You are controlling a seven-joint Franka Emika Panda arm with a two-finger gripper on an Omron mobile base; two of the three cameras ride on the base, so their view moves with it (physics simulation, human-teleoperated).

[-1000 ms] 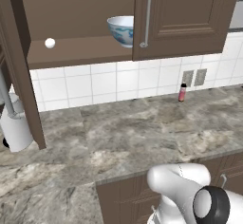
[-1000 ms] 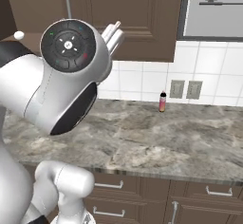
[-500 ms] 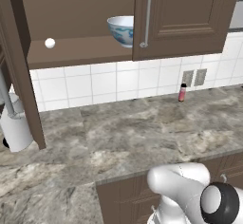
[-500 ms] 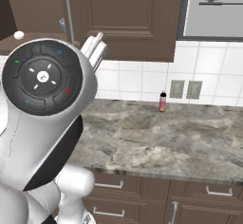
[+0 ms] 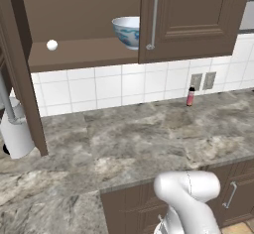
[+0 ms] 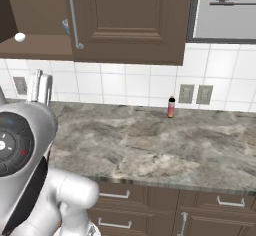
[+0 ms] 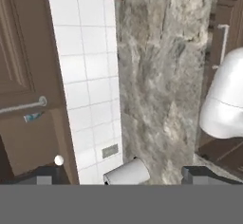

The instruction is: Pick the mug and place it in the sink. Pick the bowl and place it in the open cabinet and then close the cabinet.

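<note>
- Look at the top middle of the left base view: you can see the bowl (image 5: pixel 126 31) sitting on the shelf inside the cabinet (image 5: pixel 193 15).
- The bowl is white with blue marks, and the shut right door hides part of it (just a thin blue bit peeks past the door edge in the right base view).
- The left door (image 5: pixel 20 74) of the cabinet stands wide open, along the left side of the left base view.
- A small white ball (image 5: pixel 51 44) lies on the same shelf, to the left of the bowl and well apart from it.
- Your gripper (image 7: pixel 123 174) is at the bottom of the hand view. Its two dark tips are spread far apart, and nothing is between them.
- The hand view is rolled on its side, so the white wall tiles run down its left half and the grey stone counter (image 7: pixel 161 76) runs down its middle.
- A slim red-pink bottle (image 5: pixel 190 96) stands at the back of the counter, by the wall, right of middle in the left base view.
- A white paper roll (image 5: pixel 16 135) is at the left edge of the left base view, near the open door.
- Two grey wall plugs (image 6: pixel 195 94) sit on the tiles just right of the bottle in the right base view.
</note>
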